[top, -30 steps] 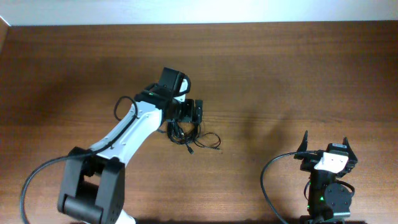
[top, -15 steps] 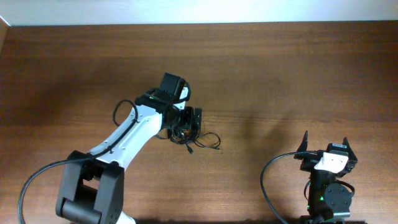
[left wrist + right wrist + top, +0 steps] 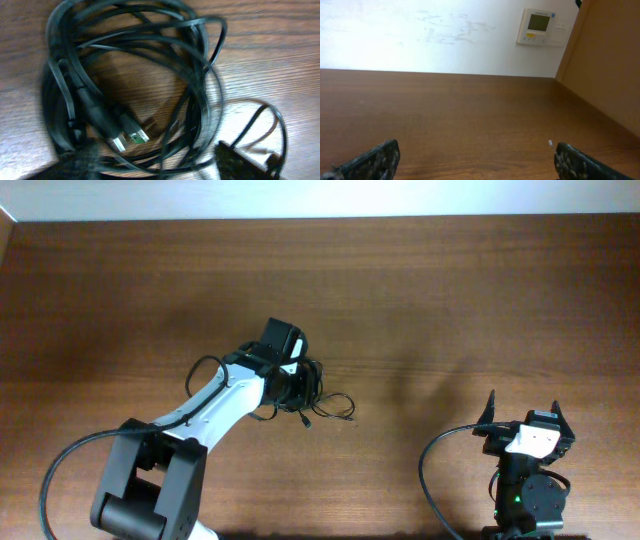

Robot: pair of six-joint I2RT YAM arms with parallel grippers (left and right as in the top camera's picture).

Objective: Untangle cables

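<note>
Risk, as we judge it: our left gripper [image 3: 300,380], low over the cables [image 3: 135,85], may pinch several strands together and tighten the knot. We cannot tell whether its jaws hold anything. The cables are thin black loops with plug ends, coiled near the centre of the table [image 3: 450,300], one strand trailing toward 3 o'clock. Our right gripper [image 3: 475,160], at 5 o'clock, gapes wide and empty.

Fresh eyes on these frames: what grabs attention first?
The knotted bundle of thin black cables in the middle of the table fills the left wrist view, with a green-tipped plug at its centre. The left gripper sits right over it, fingers apart on either side. The right gripper stands open and idle at the near right corner.
</note>
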